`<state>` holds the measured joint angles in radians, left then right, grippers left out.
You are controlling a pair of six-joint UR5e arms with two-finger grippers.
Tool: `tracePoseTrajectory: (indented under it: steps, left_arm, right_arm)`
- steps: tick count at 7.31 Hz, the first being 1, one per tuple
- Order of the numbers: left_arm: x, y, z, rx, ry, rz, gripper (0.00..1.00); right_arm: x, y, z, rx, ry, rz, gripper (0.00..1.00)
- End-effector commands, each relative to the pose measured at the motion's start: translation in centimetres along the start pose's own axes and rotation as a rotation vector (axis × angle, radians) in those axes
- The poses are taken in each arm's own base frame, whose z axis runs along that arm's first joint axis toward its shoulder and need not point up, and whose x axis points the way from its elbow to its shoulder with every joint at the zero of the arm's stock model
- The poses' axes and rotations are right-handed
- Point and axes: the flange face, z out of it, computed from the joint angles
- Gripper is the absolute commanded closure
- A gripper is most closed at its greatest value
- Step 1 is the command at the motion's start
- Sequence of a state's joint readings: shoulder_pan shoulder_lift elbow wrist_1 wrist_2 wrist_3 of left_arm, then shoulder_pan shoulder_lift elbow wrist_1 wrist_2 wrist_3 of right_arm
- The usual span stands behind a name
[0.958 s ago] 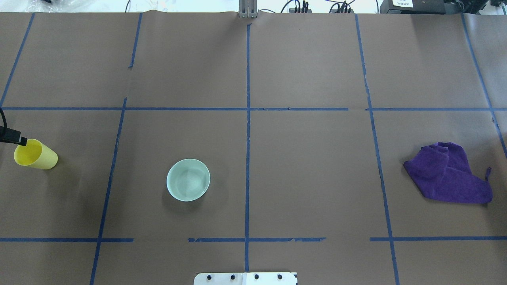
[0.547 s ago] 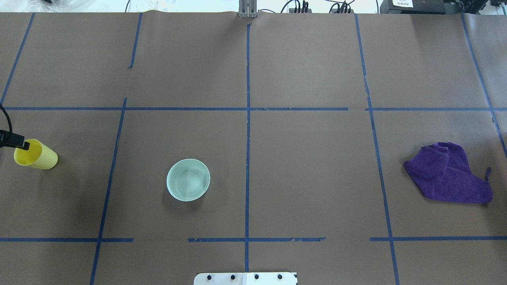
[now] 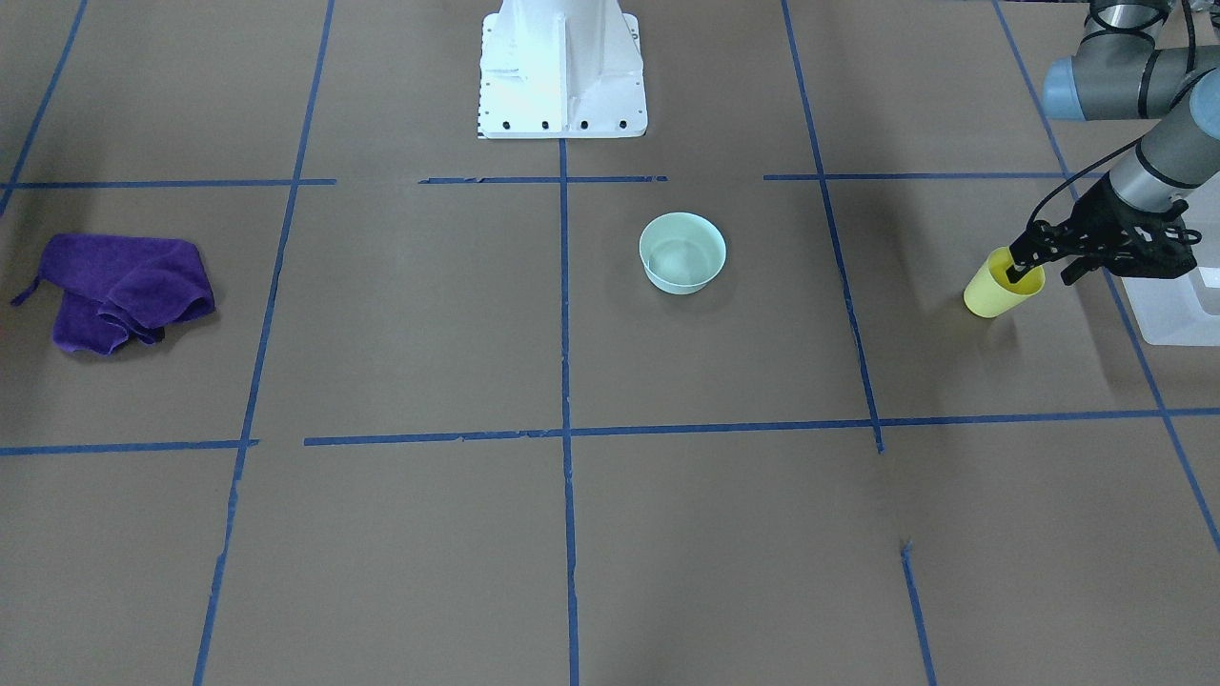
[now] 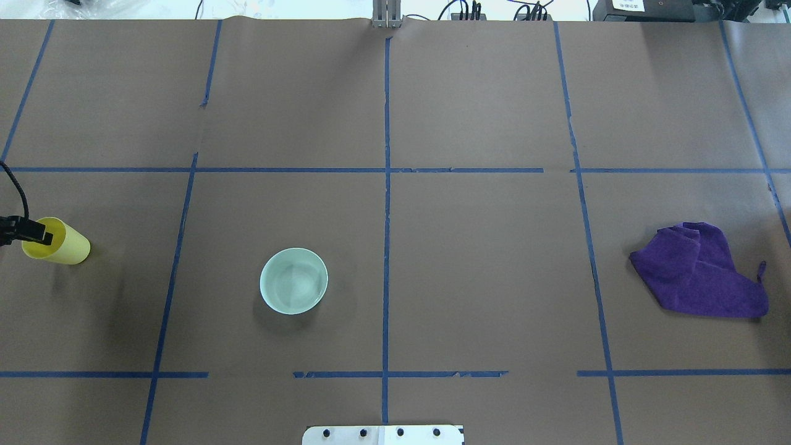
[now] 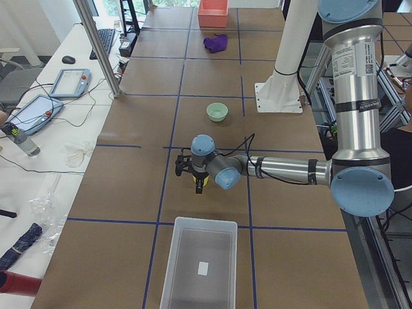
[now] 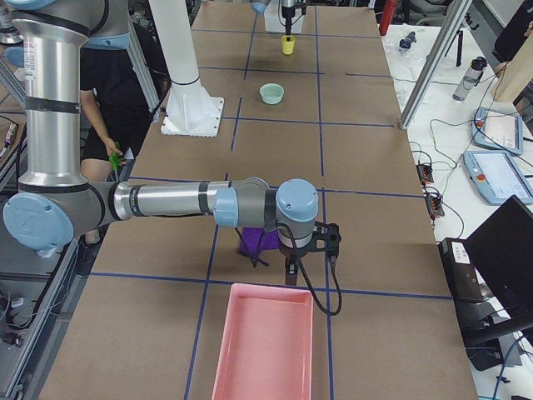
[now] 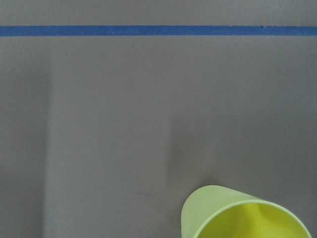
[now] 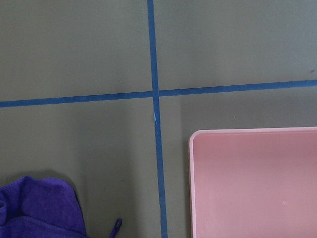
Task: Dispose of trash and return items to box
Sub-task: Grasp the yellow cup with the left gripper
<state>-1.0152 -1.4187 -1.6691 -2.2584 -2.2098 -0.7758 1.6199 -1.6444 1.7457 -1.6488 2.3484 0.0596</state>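
The yellow cup [image 4: 62, 246] stands upright at the table's left edge and also shows in the front view [image 3: 989, 293] and the left wrist view [image 7: 237, 215]. My left gripper [image 3: 1046, 273] is open and straddles the cup's rim, with one finger inside the cup and the other outside, toward the box. The mint-green bowl [image 4: 293, 281] sits upright and empty left of centre. The frosted box [image 5: 199, 267] [image 3: 1177, 305] stands beyond the cup. My right gripper [image 6: 291, 265] hovers by the purple cloth; I cannot tell whether it is open or shut.
A crumpled purple cloth [image 4: 698, 272] lies at the table's right side. A pink tray [image 6: 262, 342] stands past it at the right end [image 8: 257, 183]. Blue tape lines cross the brown table. The robot's white base [image 3: 562, 67] stands at the near edge.
The left gripper's finger has moved from above the cup's rim down into its mouth. The cup, bowl and cloth have not moved.
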Motion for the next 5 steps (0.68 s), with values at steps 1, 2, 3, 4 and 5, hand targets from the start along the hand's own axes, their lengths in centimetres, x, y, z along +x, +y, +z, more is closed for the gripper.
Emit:
tracePoseTrajectory:
  steps: [1, 2, 3, 4, 5]
  left_arm:
    - [0.3, -0.1, 0.1, 0.0, 0.003, 0.002, 0.93]
    - [0.6, -0.2, -0.1, 0.002, 0.009, 0.006, 1.0]
    - [1.1, -0.4, -0.4, 0.006, 0.02, 0.011, 1.0]
    - [2.6, -0.6, -2.1, 0.029, 0.044, -0.003, 1.0]
    - [3.8, 0.0, -3.7, 0.011, 0.085, 0.006, 1.0]
  right_arm:
    - [-0.1, 0.0, 0.0, 0.001, -0.002, -0.001, 0.0]
    - [-0.1, 0.0, 0.0, 0.001, -0.002, -0.002, 0.0]
    - [-0.5, 0.0, -0.3, 0.005, -0.019, -0.008, 0.0]
    - [-1.4, -0.2, -0.7, 0.01, -0.066, -0.012, 0.0]
    - [-2.6, -1.1, -1.5, 0.019, -0.11, -0.022, 0.0]
